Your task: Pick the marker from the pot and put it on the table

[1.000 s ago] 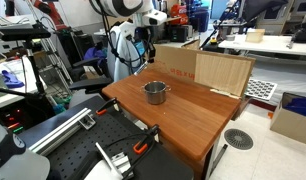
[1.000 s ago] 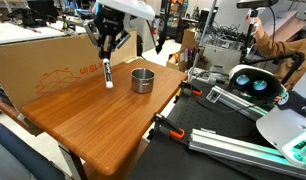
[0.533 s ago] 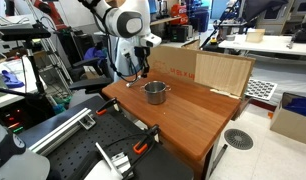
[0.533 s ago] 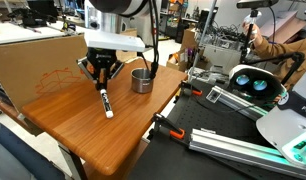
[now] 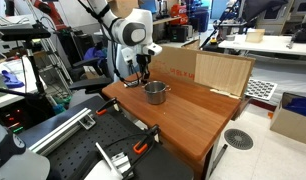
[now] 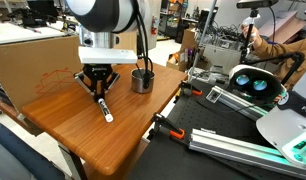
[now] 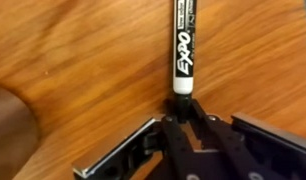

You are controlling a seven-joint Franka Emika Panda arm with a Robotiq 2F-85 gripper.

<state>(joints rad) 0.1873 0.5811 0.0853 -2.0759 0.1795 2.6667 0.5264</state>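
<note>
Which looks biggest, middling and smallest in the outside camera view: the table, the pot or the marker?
1. the table, by far
2. the pot
3. the marker: about as long as the pot is wide, but much slimmer

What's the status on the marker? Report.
Status: gripper shut on marker, low over table. Marker out of pot, tilted, tip near the wood, contact unclear. Pot apart to the side, not in the way.
</note>
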